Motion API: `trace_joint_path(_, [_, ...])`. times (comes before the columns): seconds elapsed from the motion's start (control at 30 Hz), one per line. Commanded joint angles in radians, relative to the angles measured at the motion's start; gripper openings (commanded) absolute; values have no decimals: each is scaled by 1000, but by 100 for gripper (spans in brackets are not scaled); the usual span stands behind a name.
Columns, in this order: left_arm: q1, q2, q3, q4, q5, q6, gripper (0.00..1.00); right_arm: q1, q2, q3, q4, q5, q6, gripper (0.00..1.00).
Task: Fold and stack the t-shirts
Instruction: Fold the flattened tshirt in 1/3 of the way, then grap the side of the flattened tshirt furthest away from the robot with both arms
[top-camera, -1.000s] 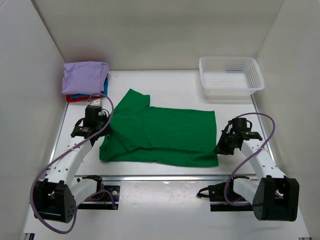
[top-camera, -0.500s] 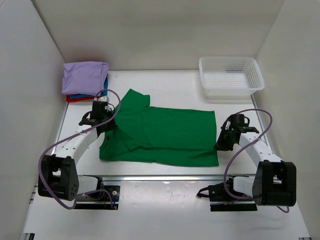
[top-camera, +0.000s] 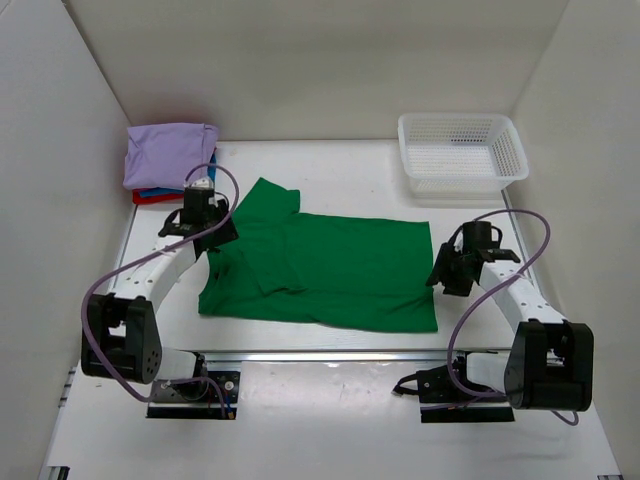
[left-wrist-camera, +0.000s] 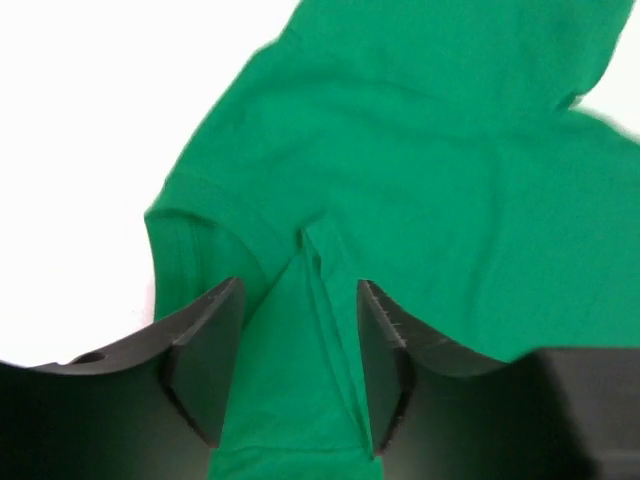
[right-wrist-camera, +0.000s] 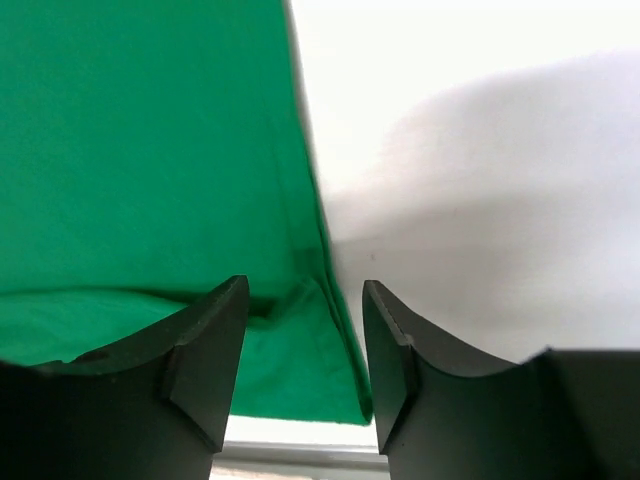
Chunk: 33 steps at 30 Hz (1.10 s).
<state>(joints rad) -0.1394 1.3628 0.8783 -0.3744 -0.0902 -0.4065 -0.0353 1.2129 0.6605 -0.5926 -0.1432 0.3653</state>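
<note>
Left tool (left-wrist-camera: 300, 310), fingers apart, hangs over the green t-shirt (top-camera: 320, 270) at its left edge, the right tool (right-wrist-camera: 305, 310) likewise parted at its right hem, the shirt flat mid-bench (top-camera: 330, 170), while the far-left lavender t-shirt (top-camera: 168, 155) hides most of the blue t-shirt (top-camera: 152, 190) and red t-shirt (top-camera: 142, 198).

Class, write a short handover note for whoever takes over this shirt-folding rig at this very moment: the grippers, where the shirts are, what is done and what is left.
Left gripper: open, over the sleeve end of the green t-shirt, gripping nothing.
Right gripper: open, over the same shirt's right edge, gripping nothing.
Shirts: the green one lies partly folded on the table. The folded stack, with the lavender t-shirt on top, sits at the far left corner.
Done: that stack.
Left: finish folding the green one and add it to the stack.
</note>
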Motion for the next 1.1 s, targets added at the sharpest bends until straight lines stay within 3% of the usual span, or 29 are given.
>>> trace_joint_path(0.0, [-12,16,146,20,-51,29,63,14,-35,100,71,71,-22,47])
trace_joint_path(0.17, [18,218,388,43,18,98,59,50,49,162,186,109,0,50])
trace_joint_path(0.23, [4,390,590,-58,-5,118,57,84,103,189,217,140,15,50])
trace_joint_path(0.43, [-9,649,856,-92,19,135,57,98,160,188,310,160,61,51])
trace_joint_path(0.6, [-40,916,1226,-265,-12,176,58,84,210,214,338,166,54,51])
trace_joint_path(0.7, [-52,1007,1364,-329,-39,192,60,80,241,218,343,160,53,51])
trace_joint_path(0.83, [-63,1247,1805,-529,-40,179,60,83,260,212,359,162,61,51])
trace_joint_path(0.9, [-52,1230,1740,-505,-27,166,59,81,261,214,363,160,57,50])
trace_joint_path(1.07, [-48,1288,1797,-567,-43,170,59,72,286,225,370,154,50,51])
